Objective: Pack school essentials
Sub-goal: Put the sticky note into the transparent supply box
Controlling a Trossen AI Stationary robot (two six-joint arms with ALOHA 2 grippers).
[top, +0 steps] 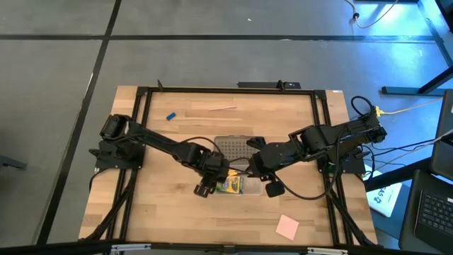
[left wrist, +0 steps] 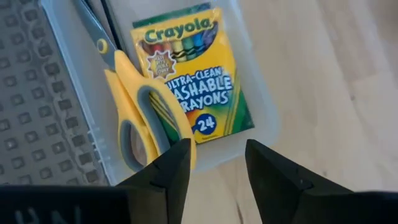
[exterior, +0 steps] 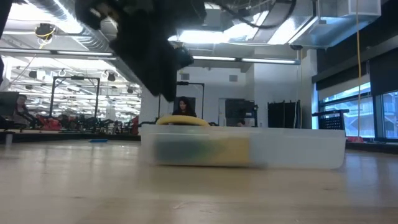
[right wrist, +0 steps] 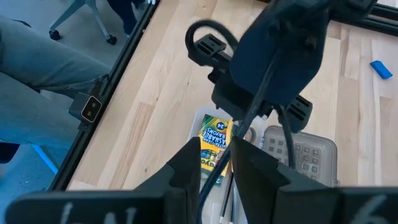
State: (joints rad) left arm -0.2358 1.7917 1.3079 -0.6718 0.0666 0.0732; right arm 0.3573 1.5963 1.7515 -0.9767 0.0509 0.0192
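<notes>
A clear plastic case (top: pixel 249 186) lies at the table's middle. In it are the green-and-yellow crayon box (left wrist: pixel 193 74) and the yellow-handled scissors (left wrist: pixel 134 93). The scissors lie beside the box, one handle loop overlapping its edge, and their handle (exterior: pixel 182 121) rises above the case rim. My left gripper (left wrist: pixel 217 168) hovers open just above the case's end by the scissor handles, touching nothing. My right gripper (right wrist: pixel 216 165) hangs higher over the case's other side, its fingers a narrow gap apart with nothing seen held. A pink sticky-note pad (top: pixel 287 227), a blue eraser (top: pixel 170 115) and a pale stick (top: pixel 222 108) lie on the table.
The grey perforated lid (top: pixel 232 146) lies flat on the far side of the case. A dark frame (top: pixel 141 99) runs round the table's edges. A thin dark cable (right wrist: pixel 249 118) of the left arm crosses the right wrist view. Bare wood (top: pixel 170 227) shows at the near left.
</notes>
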